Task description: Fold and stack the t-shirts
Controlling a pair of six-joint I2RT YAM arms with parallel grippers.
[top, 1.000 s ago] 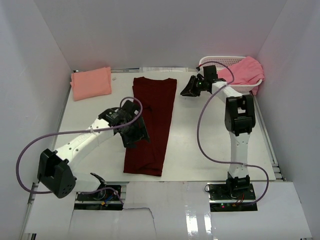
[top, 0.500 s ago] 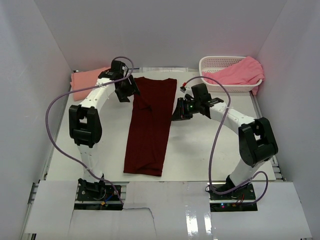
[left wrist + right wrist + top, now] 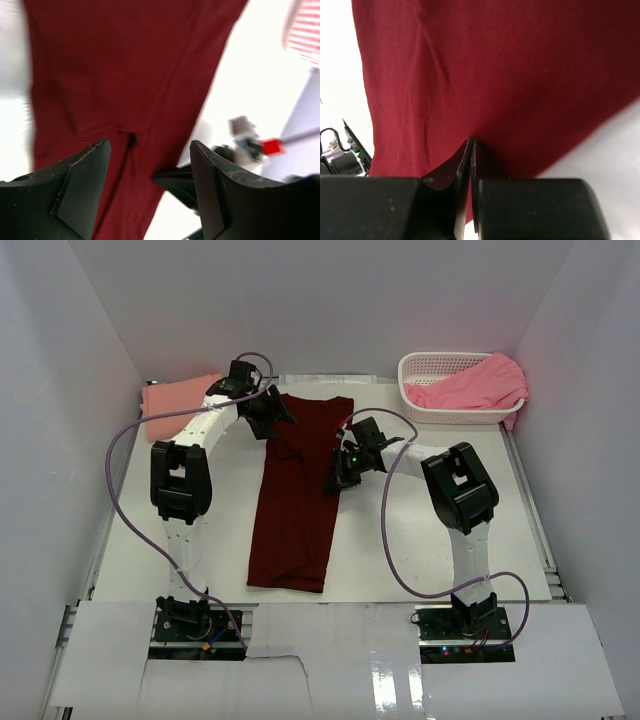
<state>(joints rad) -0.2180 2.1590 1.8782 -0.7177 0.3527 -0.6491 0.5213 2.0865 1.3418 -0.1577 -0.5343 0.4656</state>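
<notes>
Three t-shirts show: the salmon-peach t-shirt point(image 3: 180, 405) lies folded at the table's point(image 3: 400, 540) far left corner, the pink t-shirt point(image 3: 480, 385) spills from the white basket point(image 3: 430, 365) at far right, and the maroon t-shirt point(image 3: 300, 490) lies as a long narrow strip down the middle. Over its far left part the left gripper point(image 3: 150, 150) hovers with jaws wide, while the right gripper point(image 3: 471, 142) has its fingers pressed together at the strip's right edge; whether cloth is nipped between them cannot be told. Light, thin and limp, the maroon cloth will likely sag and slide rather than hold shape, so pinching both far corners should carry it best.
</notes>
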